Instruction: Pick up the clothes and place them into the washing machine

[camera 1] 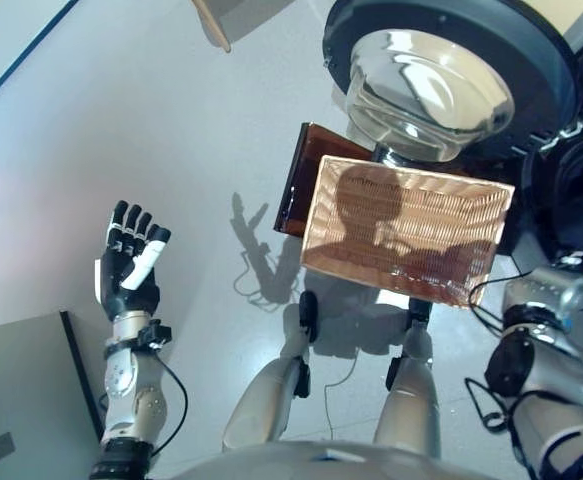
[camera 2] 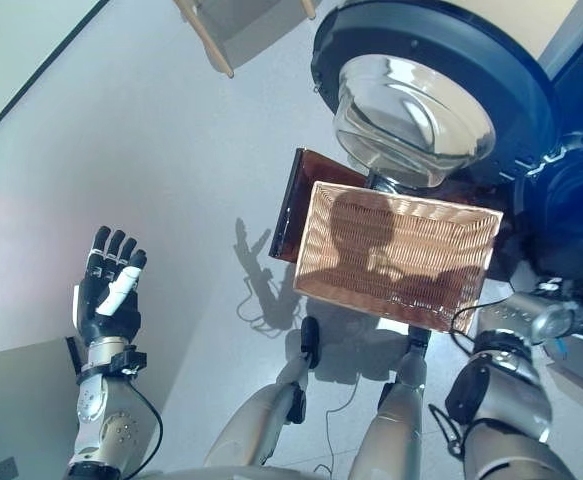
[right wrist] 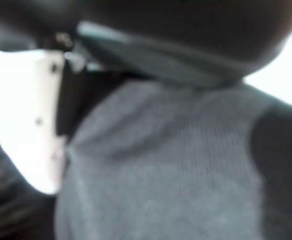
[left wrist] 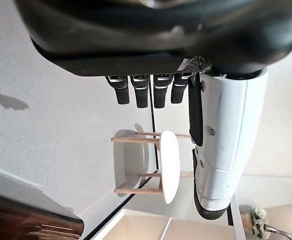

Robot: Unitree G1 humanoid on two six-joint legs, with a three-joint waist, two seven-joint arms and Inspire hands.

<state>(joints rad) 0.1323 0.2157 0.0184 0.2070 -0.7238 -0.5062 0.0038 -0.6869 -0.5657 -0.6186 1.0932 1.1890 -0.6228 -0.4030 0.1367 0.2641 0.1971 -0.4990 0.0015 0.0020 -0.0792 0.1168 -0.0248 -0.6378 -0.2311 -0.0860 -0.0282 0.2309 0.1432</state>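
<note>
at the washer's open door (camera 1: 426, 95) | step: looks like loading; right arm reaches into the drum side, right hand (right wrist: 50, 125) pressed against grey cloth (right wrist: 161, 165), grasp can't tell | wicker basket (camera 1: 406, 230) looks empty | left hand (camera 1: 129, 262) idle, fingers straight, over floor | next: likely let go inside drum, pull arm clear
</note>
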